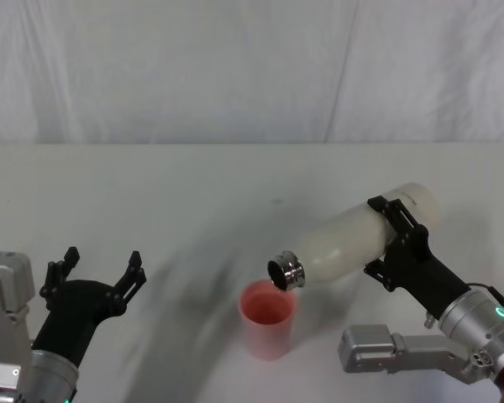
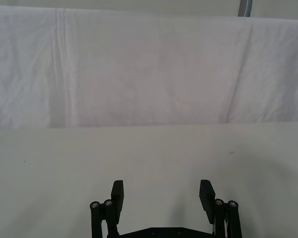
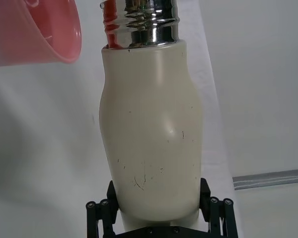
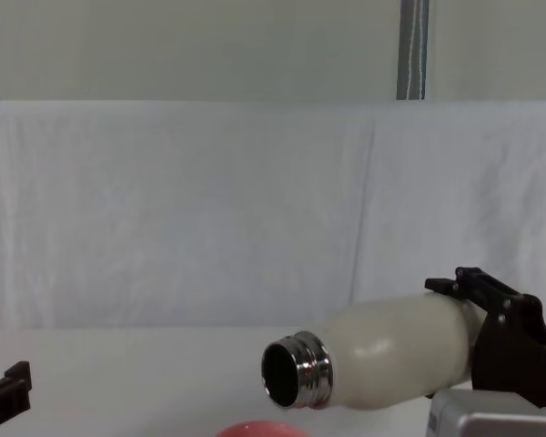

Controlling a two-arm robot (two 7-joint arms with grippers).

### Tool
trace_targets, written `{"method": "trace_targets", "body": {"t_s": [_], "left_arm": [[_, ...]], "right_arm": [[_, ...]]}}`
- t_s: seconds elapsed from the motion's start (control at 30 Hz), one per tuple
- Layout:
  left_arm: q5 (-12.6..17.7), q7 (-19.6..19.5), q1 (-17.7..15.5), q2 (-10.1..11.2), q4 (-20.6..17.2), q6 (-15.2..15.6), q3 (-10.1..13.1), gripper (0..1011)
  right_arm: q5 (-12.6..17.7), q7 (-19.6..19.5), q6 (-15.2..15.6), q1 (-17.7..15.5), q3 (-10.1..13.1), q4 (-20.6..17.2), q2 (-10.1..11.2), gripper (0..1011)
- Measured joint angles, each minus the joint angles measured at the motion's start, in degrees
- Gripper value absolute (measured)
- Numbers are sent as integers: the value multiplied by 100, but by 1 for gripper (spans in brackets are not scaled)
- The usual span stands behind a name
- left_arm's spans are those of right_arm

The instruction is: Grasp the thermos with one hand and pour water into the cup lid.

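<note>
My right gripper [image 1: 392,240] is shut on the cream-white thermos [image 1: 361,239], holding it tipped nearly level above the table. Its steel neck [image 1: 286,271] points down-left, the open mouth just over the rim of the pink cup lid [image 1: 267,319], which stands upright on the table. From the chest view the thermos [image 4: 391,360] lies sideways with its dark mouth toward me, and the cup lid rim [image 4: 259,429] peeks in below. The right wrist view shows the thermos body [image 3: 151,134] between the fingers [image 3: 100,210], the pink cup lid [image 3: 35,32] beside the neck. My left gripper [image 1: 101,270] hangs open at the left, holding nothing.
A white table [image 1: 193,193] runs back to a white cloth backdrop [image 1: 235,67]. A grey boxy part of my right arm [image 1: 378,348] sits low beside the cup lid. In the left wrist view, open fingers [image 2: 117,194] face bare table.
</note>
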Motion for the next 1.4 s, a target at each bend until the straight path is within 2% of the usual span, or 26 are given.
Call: {"method": "trace_targets", "body": {"t_s": [1.4], "left_arm": [[0,0,0,0,0,0,0,1001]], "right_arm": [[-209,-69,49,101,-136,31,93,961]]}}
